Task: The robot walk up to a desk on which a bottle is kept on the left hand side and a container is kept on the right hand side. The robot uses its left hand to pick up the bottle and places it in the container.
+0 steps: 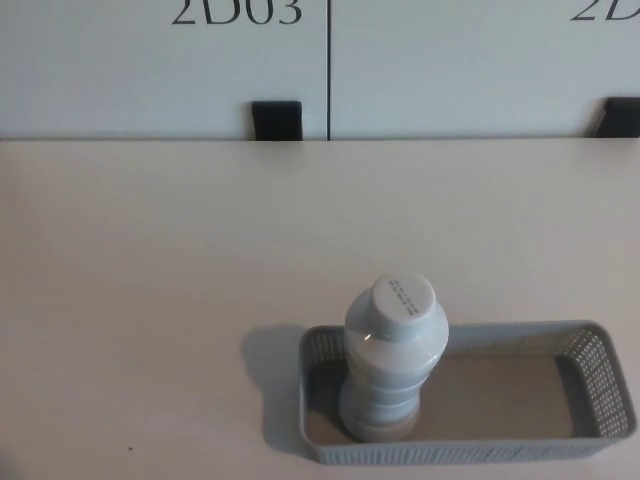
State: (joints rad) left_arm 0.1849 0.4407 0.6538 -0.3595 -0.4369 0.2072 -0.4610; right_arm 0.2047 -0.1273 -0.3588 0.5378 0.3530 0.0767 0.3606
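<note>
White bottle stands upright in left end of grey mesh container on desk.

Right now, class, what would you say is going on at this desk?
Nothing is being handled at this moment: neither robot hand is in the picture. A white bottle stands upright at the left end of a grey mesh container, which sits on the beige desk towards its right side. The rest of the container is bare. Judged from how things lie, the placing step looks done, with the bottle resting on its own and nothing touching it.
</note>
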